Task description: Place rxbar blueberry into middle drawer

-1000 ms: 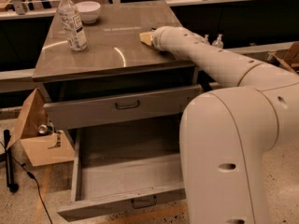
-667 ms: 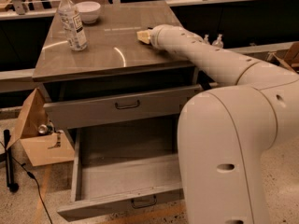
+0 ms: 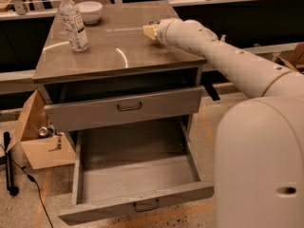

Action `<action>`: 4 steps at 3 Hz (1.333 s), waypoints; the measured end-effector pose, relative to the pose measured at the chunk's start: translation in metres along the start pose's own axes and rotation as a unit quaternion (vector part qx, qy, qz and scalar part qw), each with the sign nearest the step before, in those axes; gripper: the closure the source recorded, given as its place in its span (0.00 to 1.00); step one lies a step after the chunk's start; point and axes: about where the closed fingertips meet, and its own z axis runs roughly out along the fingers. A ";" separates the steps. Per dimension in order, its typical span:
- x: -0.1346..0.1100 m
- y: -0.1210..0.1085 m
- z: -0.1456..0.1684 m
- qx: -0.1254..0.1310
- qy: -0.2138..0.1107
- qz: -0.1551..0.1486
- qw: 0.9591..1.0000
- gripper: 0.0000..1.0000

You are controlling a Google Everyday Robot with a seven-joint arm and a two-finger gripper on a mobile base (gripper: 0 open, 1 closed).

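My gripper (image 3: 151, 31) is at the end of the white arm (image 3: 223, 56), low over the back right part of the grey cabinet top (image 3: 118, 51). Only its pale tip shows past the wrist. The rxbar blueberry is not in view; it may be hidden behind the gripper and wrist. The middle drawer (image 3: 137, 172) is pulled wide open at the bottom of the cabinet. Its flat grey floor is bare and its dark handle (image 3: 146, 205) faces the front. The drawer above it (image 3: 123, 109) stands slightly pulled out.
A clear labelled water bottle (image 3: 73, 20) stands at the back left of the top, with a white bowl (image 3: 89, 11) behind it. An open cardboard box (image 3: 40, 137) lies on the floor to the left of the cabinet. My white arm (image 3: 261, 165) fills the lower right.
The gripper has risen a little over the back of the cabinet top. The drawers, bottle and bowl have not moved.
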 end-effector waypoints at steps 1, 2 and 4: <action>-0.003 0.012 -0.031 -0.036 -0.005 -0.006 0.999 1.00; 0.003 0.027 -0.064 -0.080 -0.007 -0.010 0.997 1.00; 0.000 0.050 -0.116 -0.126 -0.011 -0.014 0.992 1.00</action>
